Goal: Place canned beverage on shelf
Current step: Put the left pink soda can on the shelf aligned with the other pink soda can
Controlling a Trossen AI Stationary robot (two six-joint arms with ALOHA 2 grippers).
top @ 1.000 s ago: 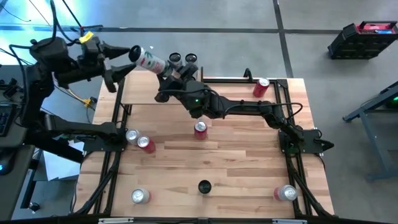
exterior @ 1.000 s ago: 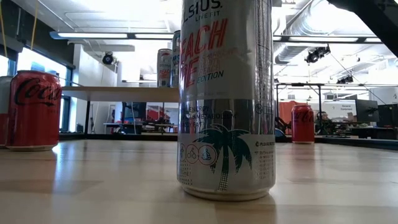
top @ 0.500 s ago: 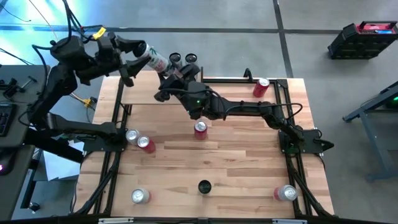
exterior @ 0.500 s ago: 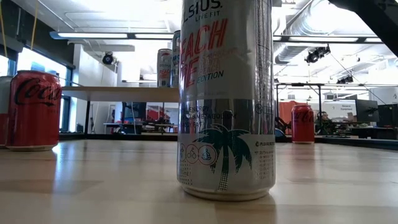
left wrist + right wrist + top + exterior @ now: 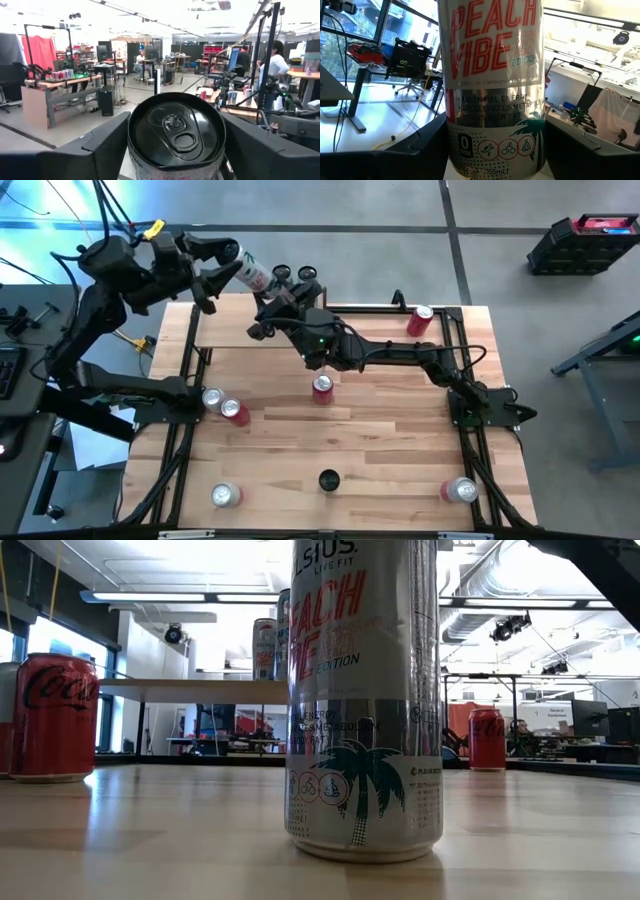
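A white Peach Vibe can is held tilted in the air over the shelf's far left end, its top toward the table's left. It fills the left wrist view top-on and the right wrist view side-on. My left gripper is shut on its top end. My right gripper is shut on its lower part. The light-wood shelf stands along the table's far side, and two dark-topped cans stand upright on it. My left gripper pinches the can's side wall just below the top rim between its two fingers. The fingers come from the table's left and lie along the can. The can is tilted and clear of the shelf. My right gripper has the can's lower side wall between its two fingers, which lie across the can and come from the table's right. No gap shows between fingers and can.
Red cola cans stand on the table at left, centre and far right. Silver-topped cans stand near the front corners. Another Peach Vibe can stands near the front edge and fills the low view.
My left gripper has moved toward the table's right and far edge, toward my right gripper, closing on the can's top end. The can's bottom end has stayed at my right gripper, so less of the can shows between the two grippers.
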